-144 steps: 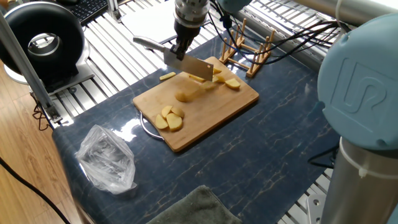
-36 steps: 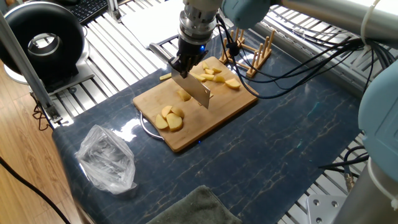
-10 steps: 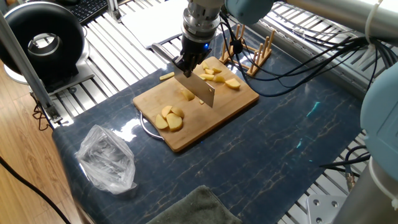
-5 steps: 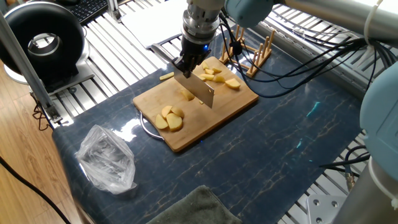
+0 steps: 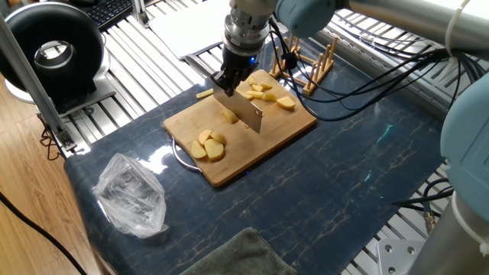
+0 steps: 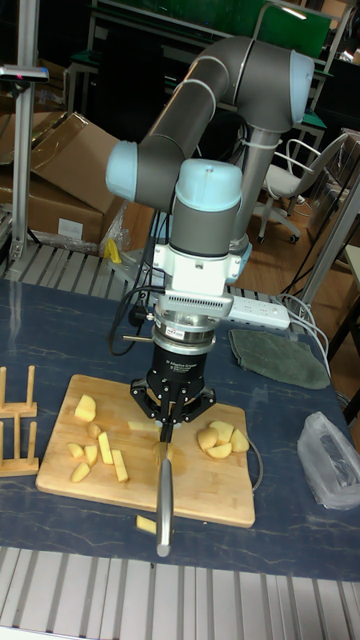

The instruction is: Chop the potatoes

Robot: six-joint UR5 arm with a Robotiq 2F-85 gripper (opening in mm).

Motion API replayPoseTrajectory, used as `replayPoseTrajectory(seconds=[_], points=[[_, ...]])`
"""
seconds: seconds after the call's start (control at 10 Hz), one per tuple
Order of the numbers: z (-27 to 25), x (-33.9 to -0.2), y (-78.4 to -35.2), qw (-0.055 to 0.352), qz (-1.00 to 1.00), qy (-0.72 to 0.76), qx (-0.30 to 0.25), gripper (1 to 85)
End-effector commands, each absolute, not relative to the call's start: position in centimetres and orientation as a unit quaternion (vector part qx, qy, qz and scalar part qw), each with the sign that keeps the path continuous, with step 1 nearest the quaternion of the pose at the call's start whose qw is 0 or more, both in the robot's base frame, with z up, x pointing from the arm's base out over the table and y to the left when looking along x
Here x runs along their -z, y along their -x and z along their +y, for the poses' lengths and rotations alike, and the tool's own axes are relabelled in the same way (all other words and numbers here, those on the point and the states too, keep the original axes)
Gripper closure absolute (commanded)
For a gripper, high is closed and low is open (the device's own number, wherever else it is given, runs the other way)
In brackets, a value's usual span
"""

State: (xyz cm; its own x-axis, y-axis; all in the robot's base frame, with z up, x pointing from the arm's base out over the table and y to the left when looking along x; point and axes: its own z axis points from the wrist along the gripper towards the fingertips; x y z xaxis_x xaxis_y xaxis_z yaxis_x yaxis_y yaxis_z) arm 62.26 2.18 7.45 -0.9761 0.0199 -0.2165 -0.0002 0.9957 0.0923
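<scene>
Steel cleaver blade in my closed claw hangs directly above one pale-yellow potato piece, crossing it.

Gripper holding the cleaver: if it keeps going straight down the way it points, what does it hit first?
Probably the small pale-yellow potato piece under the steel cleaver blade, then the bamboo cutting board. The gripper points down at mid-board; the blade leads. Depth is unclear, so it might land just beside the piece.

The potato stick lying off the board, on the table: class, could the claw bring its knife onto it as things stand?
Probably yes. The potato stick lies in the open beside the bamboo board, close to the claw and its knife, with only the knife's handle over one end of it.
</scene>
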Motion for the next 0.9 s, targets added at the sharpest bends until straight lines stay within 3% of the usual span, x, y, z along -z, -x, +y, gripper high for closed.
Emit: replayPoseTrajectory(seconds=[0.0, 0.2, 0.8], points=[[2.2, -6.9, -63.0, 0.123, 0.991, -0.009, -0.048, 84.7], [2.1, -7.0, -63.2, 0.126, 0.991, -0.007, -0.046, 84.7], [1.9, -9.0, -60.9, 0.083, 0.995, -0.002, -0.055, 84.7]])
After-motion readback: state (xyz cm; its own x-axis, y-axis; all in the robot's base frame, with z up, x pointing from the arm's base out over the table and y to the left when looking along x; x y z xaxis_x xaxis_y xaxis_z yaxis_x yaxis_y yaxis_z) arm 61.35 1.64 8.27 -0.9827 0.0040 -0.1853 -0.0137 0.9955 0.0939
